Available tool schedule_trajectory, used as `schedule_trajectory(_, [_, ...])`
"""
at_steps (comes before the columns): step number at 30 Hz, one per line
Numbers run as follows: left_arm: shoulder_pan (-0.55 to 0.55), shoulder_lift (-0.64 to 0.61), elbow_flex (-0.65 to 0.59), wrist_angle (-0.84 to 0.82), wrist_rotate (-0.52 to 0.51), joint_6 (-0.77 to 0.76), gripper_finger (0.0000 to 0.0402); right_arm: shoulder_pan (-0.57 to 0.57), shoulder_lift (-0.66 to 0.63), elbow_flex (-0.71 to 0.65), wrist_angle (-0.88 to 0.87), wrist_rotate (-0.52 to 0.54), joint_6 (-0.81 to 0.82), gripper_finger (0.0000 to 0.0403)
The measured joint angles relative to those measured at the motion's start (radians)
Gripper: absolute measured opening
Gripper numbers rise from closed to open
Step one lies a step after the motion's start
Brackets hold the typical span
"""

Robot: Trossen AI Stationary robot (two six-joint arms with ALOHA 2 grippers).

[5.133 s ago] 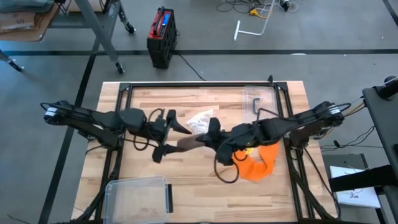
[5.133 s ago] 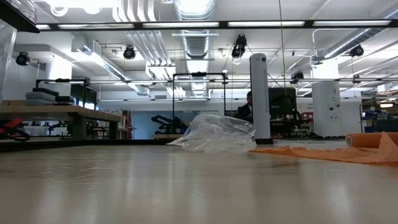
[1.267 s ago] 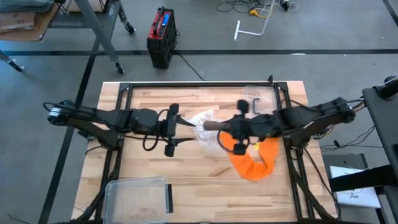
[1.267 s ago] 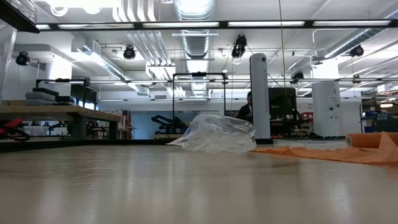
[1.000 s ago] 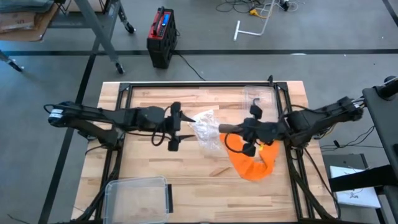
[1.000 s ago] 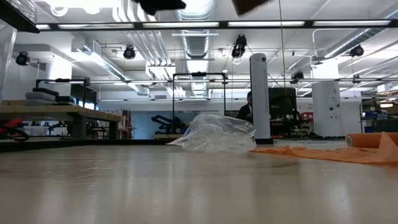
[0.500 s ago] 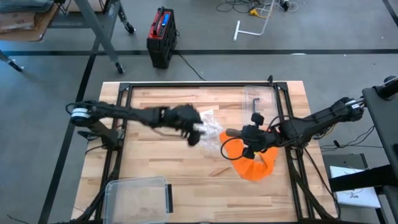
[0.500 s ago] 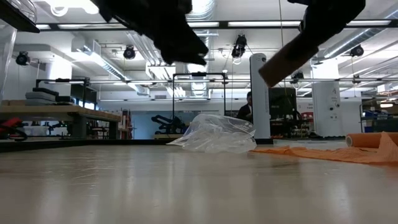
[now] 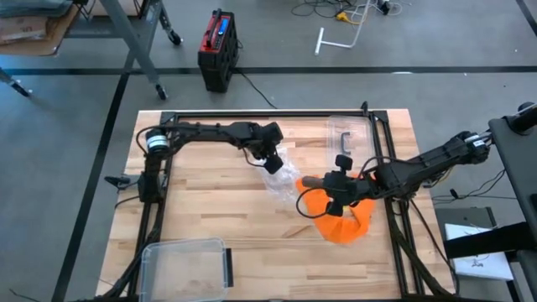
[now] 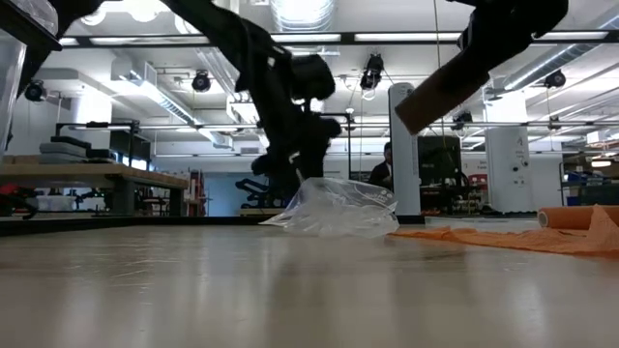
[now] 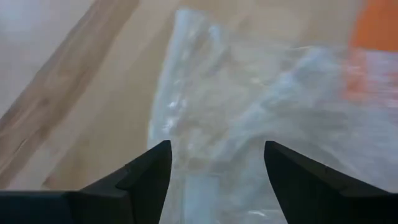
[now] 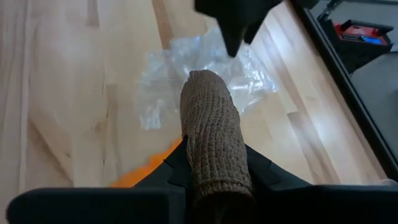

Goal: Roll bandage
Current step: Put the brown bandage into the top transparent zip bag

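High view, contents: one rolled bandage (image 9: 312,182), tan, coarse woven cylinder, clamped lengthwise between the fingers of the right gripper (image 9: 329,191) and projecting past their tips, raised clear of the table (image 9: 210,210). One clear plastic bag (image 9: 281,178), crinkled and glossy, lying just beyond the roll's free end. One left gripper (image 9: 273,165), fingers spread wide and empty, tips just above the far left part of that bag. One orange cloth (image 9: 342,220), soft and bunched, directly beneath the right gripper. Two clear plastic bins: one (image 9: 186,267) well away from both grippers at the table's near left corner, one (image 9: 348,132) behind the right gripper.

Change from half a second earlier: left arm now folded back along the far rail, its gripper lowered to just above the bag; right gripper almost unmoved.
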Motion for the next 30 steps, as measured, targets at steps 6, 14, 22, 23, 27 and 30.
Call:
schedule_trajectory(6, [0.044, 0.051, 0.011, -0.048, -0.057, -0.037, 0.0254, 0.0, -0.001, -0.03, 0.002, -0.002, 0.0, 0.006])
schedule_trajectory(14, [0.036, 0.047, -0.019, -0.036, -0.049, -0.012, 0.0225, 0.0, 0.001, -0.047, 0.012, 0.0, -0.01, 0.006])
schedule_trajectory(22, [-0.053, 0.048, -0.034, 0.038, -0.071, 0.127, 0.0033, 0.0, -0.002, -0.047, 0.012, 0.003, -0.014, 0.0061])
schedule_trajectory(23, [-0.07, 0.047, -0.034, 0.046, -0.072, 0.133, 0.0018, 0.0, -0.002, -0.047, 0.012, 0.005, -0.014, 0.0061])
schedule_trajectory(27, [-0.164, 0.005, -0.021, 0.037, -0.103, 0.232, 0.0009, 0.0, -0.002, -0.047, 0.012, 0.006, -0.009, 0.0059])
schedule_trajectory(30, [-0.245, -0.072, -0.018, 0.035, -0.158, 0.366, 0.0003, 0.0, -0.002, -0.047, -0.008, 0.007, -0.008, 0.0059])
